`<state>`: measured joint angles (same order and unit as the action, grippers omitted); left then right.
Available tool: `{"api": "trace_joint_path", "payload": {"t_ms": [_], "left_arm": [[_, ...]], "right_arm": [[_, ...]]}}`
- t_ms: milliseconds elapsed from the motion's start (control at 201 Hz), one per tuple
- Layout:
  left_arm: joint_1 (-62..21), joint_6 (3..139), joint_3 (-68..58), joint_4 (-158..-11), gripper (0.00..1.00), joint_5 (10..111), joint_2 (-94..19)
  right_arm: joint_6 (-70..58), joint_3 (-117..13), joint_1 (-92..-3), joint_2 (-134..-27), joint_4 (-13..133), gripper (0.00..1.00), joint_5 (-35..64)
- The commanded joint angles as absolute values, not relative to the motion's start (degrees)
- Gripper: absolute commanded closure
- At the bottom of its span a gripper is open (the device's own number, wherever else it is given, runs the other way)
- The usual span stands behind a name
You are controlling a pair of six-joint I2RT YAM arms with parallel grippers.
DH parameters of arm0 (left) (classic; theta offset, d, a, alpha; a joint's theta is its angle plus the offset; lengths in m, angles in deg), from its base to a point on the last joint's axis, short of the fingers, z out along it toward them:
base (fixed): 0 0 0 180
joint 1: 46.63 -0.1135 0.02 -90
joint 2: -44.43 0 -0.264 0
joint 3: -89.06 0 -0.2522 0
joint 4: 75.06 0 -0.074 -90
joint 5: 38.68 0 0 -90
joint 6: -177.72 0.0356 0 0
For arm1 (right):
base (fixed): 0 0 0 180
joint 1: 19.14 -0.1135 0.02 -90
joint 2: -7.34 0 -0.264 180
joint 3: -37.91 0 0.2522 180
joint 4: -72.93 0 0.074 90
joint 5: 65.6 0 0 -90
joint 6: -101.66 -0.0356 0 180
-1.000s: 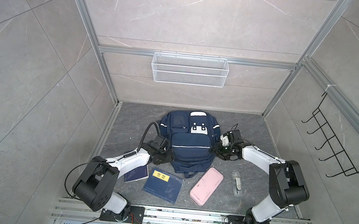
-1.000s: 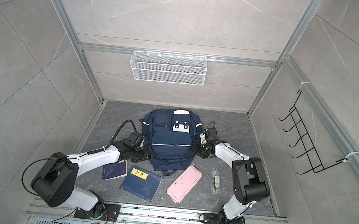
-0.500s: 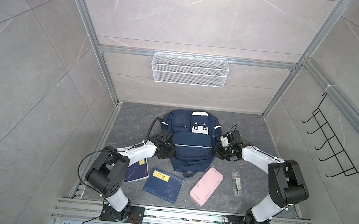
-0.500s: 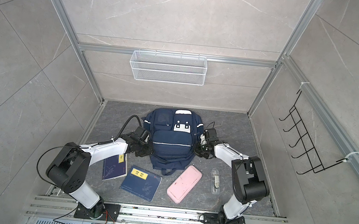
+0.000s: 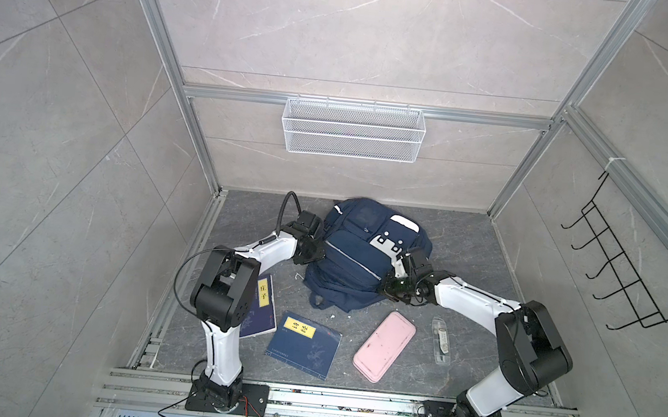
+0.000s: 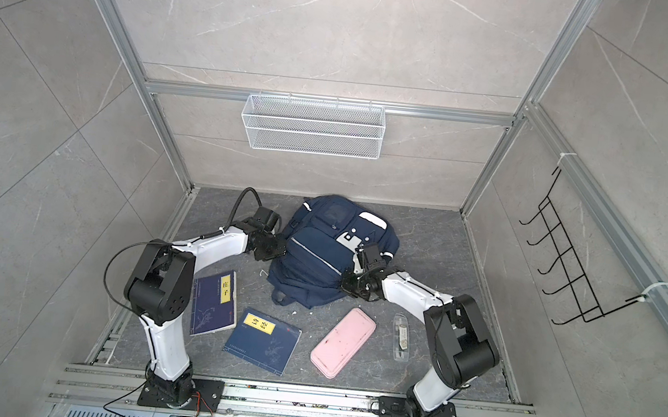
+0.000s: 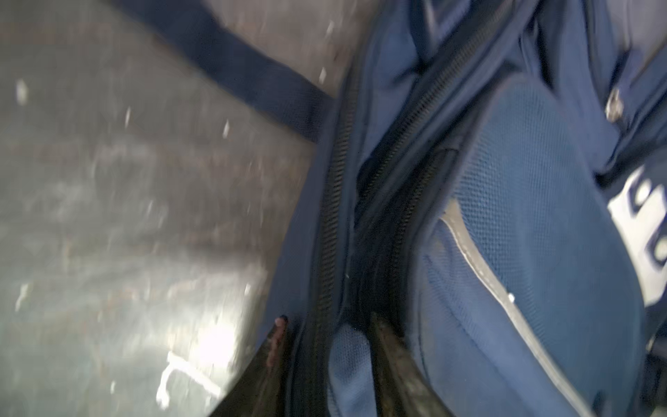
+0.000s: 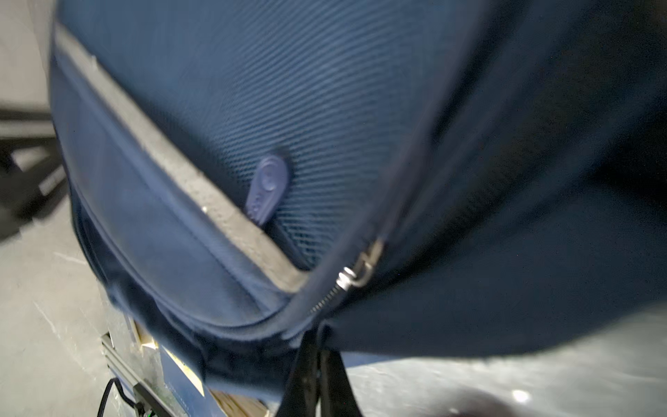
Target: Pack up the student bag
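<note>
While holding the bag (image 5: 360, 262) from both flanks, could easily drag it about instead of getting it open. Found in both top views toward the back of the floor (image 5: 466, 247), skewed, front pocket up, zipped shut as far as visible. Not yet packed with anything, to judge by the two books (image 5: 304, 344) and the pink case (image 5: 384, 346) lying loose in front of it.

At the left gripper (image 7: 330, 335): fingers (image 7: 389, 357) parted, straddling a ridge of cloth beside the zip (image 7: 326, 234). Cannot tell whether pinching that ridge or only standing astride it. At the right gripper (image 8: 317, 346): closed tight, seemingly on a thin tuck of hem at the bag's lower corner, close under a metal zip slider (image 8: 355, 274).

Possible trouble from here:
- Losing the right-hand hold, by tugging sideways on so thin a pinch of slippery cloth.
- Grabbing cloth rather than a zip pull on the left, then pulling and merely bunching the side panel without parting the teeth.
- Sweeping the limp bag forward over the books and case, burying them or shoving them out of easy reach.
- Snagging the trailing strap (image 7: 252, 83) under a finger and twisting the bag further askew.
</note>
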<state>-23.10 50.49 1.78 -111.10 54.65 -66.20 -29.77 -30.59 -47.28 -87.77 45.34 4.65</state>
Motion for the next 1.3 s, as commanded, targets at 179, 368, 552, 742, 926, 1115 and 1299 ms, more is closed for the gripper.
{"api": "trace_joint_path", "payload": {"t_ms": [179,368,552,742,926,1115,1299], "left_arm": [[-23.39,54.43,11.65,-113.9,0.27,60.53,-67.57],[-23.5,56.02,3.92,-114.44,0.18,58.52,-59.05],[-23.39,56.05,-6.46,-113.79,0.18,58.52,-49.3],[-22.76,55.0,-15.21,-112.38,0.18,60.93,-43.42],[-22.55,55.55,-20.57,-109.99,0.21,62.53,-42.89],[-22.55,55.99,-21.72,-107.96,0.22,63.59,-44.47],[-22.55,56.52,-20.97,-107.54,0.24,63.99,-45.13]], "right_arm": [[-29.21,-39.33,-53.07,-91.72,47.04,0.61,2.11],[-24.86,-37.58,-53.07,-86.7,42.95,0.4,4.71],[-20.55,-36.25,-53.07,-81.59,36.65,0.4,8.98],[-17.32,-32.81,-53.05,-74.91,32.49,0.23,20.4],[-18.4,-25.68,-53.07,-66.11,37.02,0.0,28.3],[-18.99,-23.77,-52.98,-65.9,38.73,0.01,26.84],[-17.46,-23.83,-52.98,-66.95,34.79,0.01,34.86]]}}
